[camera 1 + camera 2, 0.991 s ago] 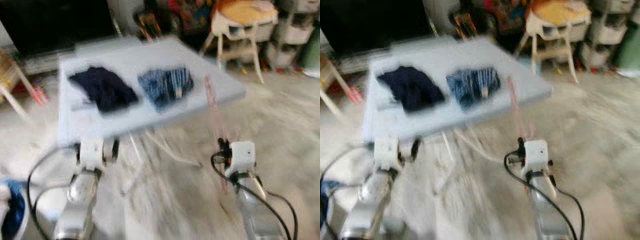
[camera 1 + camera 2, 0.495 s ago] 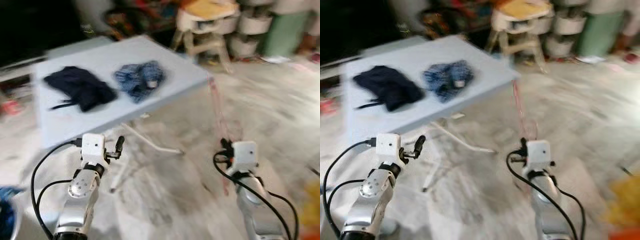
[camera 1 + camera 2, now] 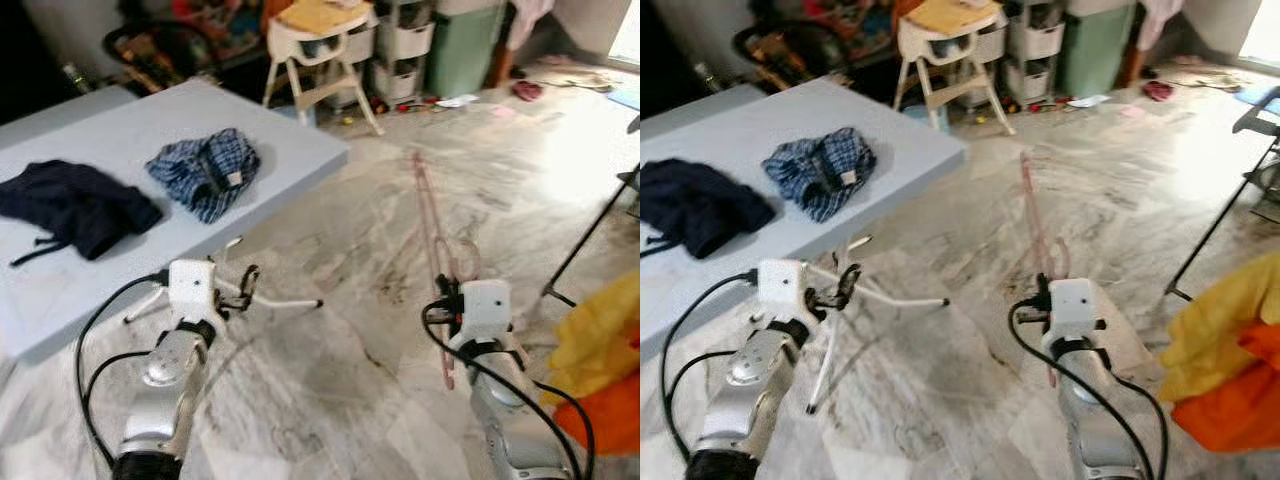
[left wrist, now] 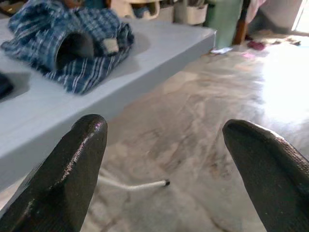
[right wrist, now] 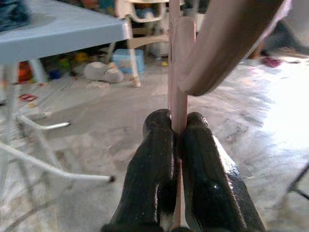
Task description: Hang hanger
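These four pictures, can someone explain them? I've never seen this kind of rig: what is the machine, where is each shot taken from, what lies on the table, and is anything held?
It is a walking humanoid robot with two silver arms. The two wide pictures come from its head, looking down and forward. The two close ones come from cameras on its wrists, looking along each tool's black fingers. The left tool is open and holds nothing. The right tool is shut on a thin pink hanger, which sticks out ahead of it above the marble floor. On the grey table lie a blue checked garment and a dark garment.
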